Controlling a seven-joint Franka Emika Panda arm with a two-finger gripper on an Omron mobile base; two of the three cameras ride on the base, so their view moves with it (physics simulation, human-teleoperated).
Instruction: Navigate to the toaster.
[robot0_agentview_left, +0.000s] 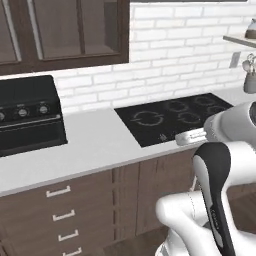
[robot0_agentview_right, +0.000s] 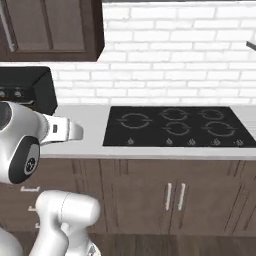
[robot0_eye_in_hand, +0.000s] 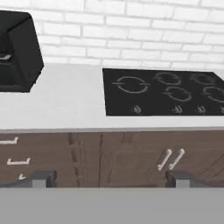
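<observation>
The gripper (robot0_eye_in_hand: 109, 178) is seen in the hand view, where its two dark fingertips (robot0_eye_in_hand: 41, 178) rise far apart at the bottom. It is wide open and there is nothing between the fingertips. It is held in the air in front of the counter (robot0_eye_in_hand: 72, 103), not touching anything.

Straight ahead of the hand and a little below it is the white counter, with the brown cabinet drawers (robot0_eye_in_hand: 17, 157) and doors (robot0_eye_in_hand: 144, 155) under its edge. Ahead and to the right of the hand, the black cooktop (robot0_eye_in_hand: 164, 92) is set flat into the counter, with ring marks for the burners. Ahead and far to the left of the hand stands the big black toaster oven (robot0_agentview_left: 27, 117) with knobs on its front; it stands on the counter against the white brick wall (robot0_agentview_right: 170, 55). Dark wooden upper cabinets (robot0_agentview_left: 60, 32) hang above it.

The toaster itself I cannot find in any of the three views, so I cannot say where it is relative to the hand.

At the far right, beyond the cooktop, a shelf (robot0_agentview_left: 240, 40) on the wall holds a small item, too small to tell what it is.
</observation>
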